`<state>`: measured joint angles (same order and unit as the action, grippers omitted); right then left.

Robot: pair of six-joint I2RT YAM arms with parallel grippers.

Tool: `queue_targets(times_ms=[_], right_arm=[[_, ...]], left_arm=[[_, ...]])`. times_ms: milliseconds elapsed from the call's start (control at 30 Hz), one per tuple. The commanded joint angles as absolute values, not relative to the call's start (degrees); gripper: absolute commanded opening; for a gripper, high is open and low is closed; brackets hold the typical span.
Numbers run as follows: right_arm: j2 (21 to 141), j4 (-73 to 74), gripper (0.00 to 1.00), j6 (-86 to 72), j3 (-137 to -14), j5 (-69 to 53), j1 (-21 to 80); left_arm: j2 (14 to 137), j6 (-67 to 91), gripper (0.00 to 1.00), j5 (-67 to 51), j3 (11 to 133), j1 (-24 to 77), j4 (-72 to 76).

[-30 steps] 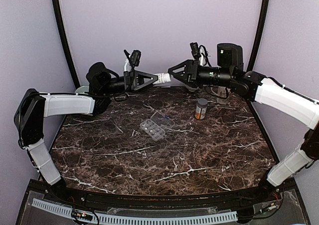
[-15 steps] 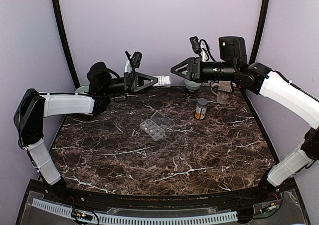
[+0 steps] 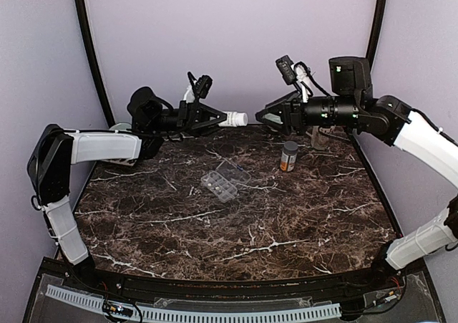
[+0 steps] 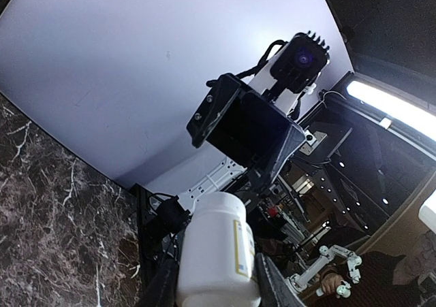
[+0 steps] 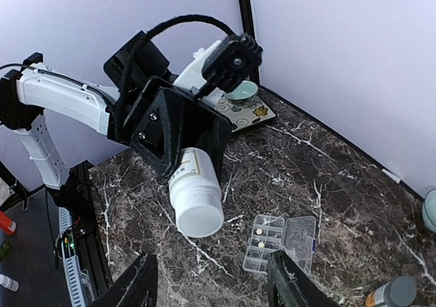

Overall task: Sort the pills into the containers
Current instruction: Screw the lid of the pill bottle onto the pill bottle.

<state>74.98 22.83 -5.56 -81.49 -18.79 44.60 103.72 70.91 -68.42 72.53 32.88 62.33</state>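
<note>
The clear organiser box (image 3: 223,182) lies open mid-table, lid folded back; the right wrist view shows it (image 5: 276,242) with two small pills (image 5: 259,232) in its compartments. My left gripper (image 3: 223,119) is shut on a white bottle (image 3: 235,118), held level in the air over the table's back, cap toward the right arm. The left wrist view shows the bottle (image 4: 214,252) between my fingers (image 4: 163,286). My right gripper (image 3: 266,117) is open and empty, facing the cap across a gap. The bottle also shows in the right wrist view (image 5: 194,195).
An amber bottle with a grey cap (image 3: 289,156) stands right of the organiser. A teal cup (image 5: 242,89) sits on a patterned mat at the back left. A clear vessel (image 3: 318,137) stands at the back right behind my right arm.
My right gripper has drawn back to the right, away from the white bottle's cap. My left gripper has turned slightly with the bottle in it.
</note>
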Motion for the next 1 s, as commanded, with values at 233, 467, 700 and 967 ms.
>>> queue_targets(times_ms=[233, 467, 700, 967], right_arm=[[76.0, 24.3, 0.59, 5.2, -81.5, -16.7, 48.7], [77.7, 24.1, 0.61, 6.3, -82.5, -16.1, 49.2], [78.9, 22.9, 0.60, 7.0, -83.3, -15.1, 49.4], [80.0, 22.3, 0.60, 7.5, -84.6, -14.9, 49.5]], left_arm=[[104.3, 74.4, 0.00, -73.1, 76.0, 32.6, 63.0], [104.8, 75.4, 0.00, -73.8, 76.8, 32.6, 63.2], [104.9, 75.7, 0.00, -74.2, 76.7, 32.8, 63.4], [104.9, 75.5, 0.00, -74.3, 76.7, 32.9, 62.9]])
